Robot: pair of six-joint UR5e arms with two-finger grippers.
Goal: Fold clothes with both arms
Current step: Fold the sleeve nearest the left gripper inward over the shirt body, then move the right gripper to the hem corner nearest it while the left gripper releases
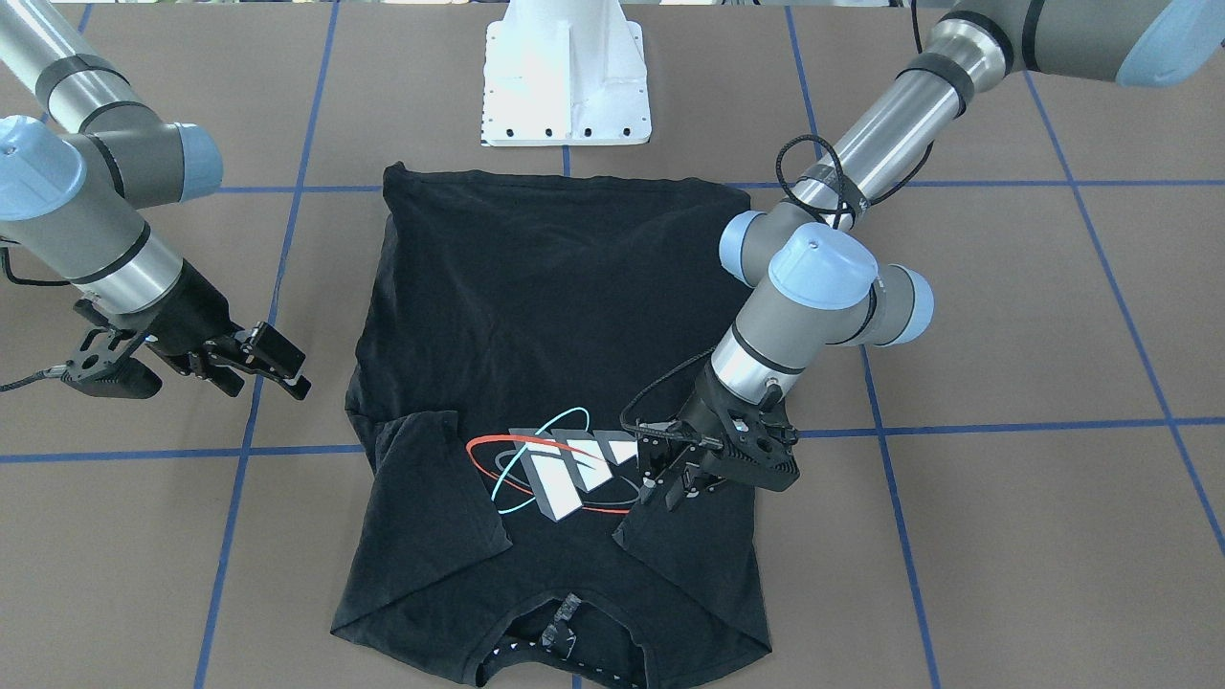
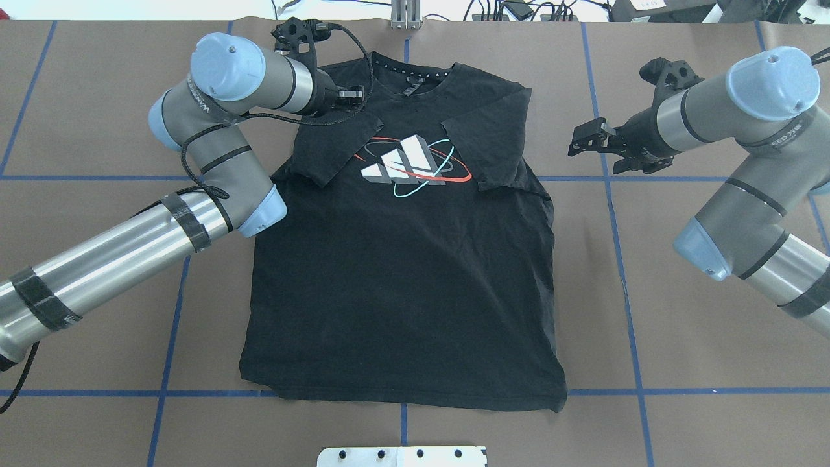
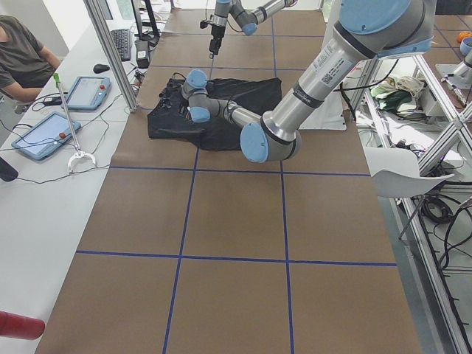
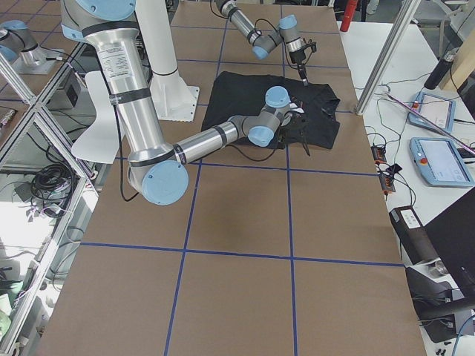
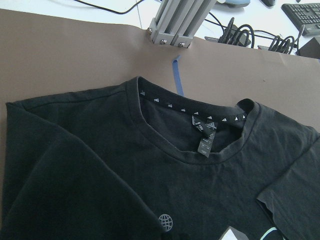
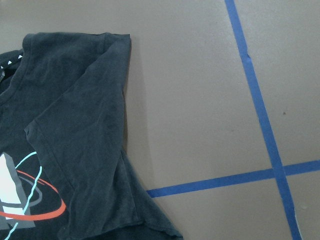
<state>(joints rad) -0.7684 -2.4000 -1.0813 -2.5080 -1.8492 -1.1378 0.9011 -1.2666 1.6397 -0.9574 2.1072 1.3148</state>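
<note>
The left gripper point(image 1: 668, 490) is held with its black fingers parted over one inward-folded sleeve of the soft, creased black T-shirt point(image 2: 402, 272), which is spread flat mid-table on matte brown paper point(image 2: 681, 311) gridded with blue tape, while the right gripper point(image 2: 579, 139) is held spread and empty beside the other folded sleeve.

Chest logo point(image 2: 405, 163): three slanted grey-white bars ringed by a red and a teal ellipse, on the front of the black T-shirt point(image 2: 402, 279); no letters go with it.
Globe mark point(image 5: 166, 221): a small pale gridded circle just below the collar.
Neck tape point(image 5: 170, 104): a row of tiny white triangle marks inside the collar.
Neck tag point(image 5: 205, 136): black, with pale print too small to read.
Left arm point(image 2: 117, 253): a line of dark letters on the wrist housing, not legible.
Right arm point(image 2: 746, 188): short dark print on the grey housing, letters uncertain.
White sticker point(image 3: 325, 63): black print, too small to read.
</note>
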